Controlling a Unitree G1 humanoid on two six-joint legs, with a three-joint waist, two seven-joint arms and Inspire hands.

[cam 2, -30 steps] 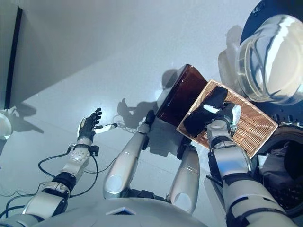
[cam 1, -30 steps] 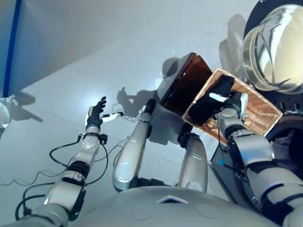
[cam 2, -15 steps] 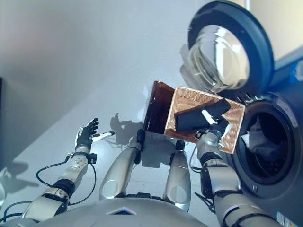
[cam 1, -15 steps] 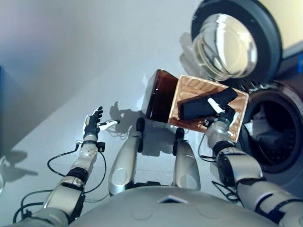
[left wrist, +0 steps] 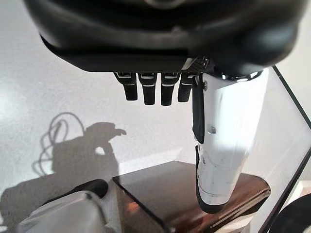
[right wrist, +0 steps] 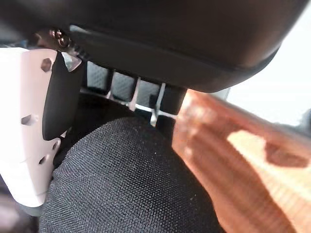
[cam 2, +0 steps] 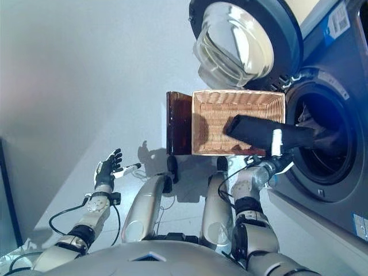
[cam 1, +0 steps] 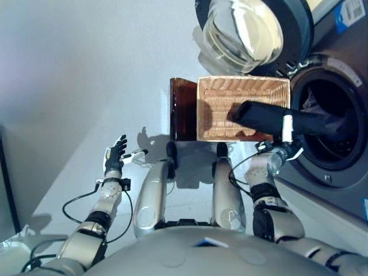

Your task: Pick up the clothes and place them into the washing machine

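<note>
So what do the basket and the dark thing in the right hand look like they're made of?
The basket looks like woven wicker or rattan: tan, with ribbed rows across its inside. The dark garment held in the right hand is black fabric, matte, with a fine knit-like grain in the right wrist view; which fibre can't be told.

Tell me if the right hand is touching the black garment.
Touching. The right wrist view shows the right hand with its white-covered thumb and fingers closed on the black woven garment.

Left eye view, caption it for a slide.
Right hand carries a black garment from the basket toward the open washer.
</note>
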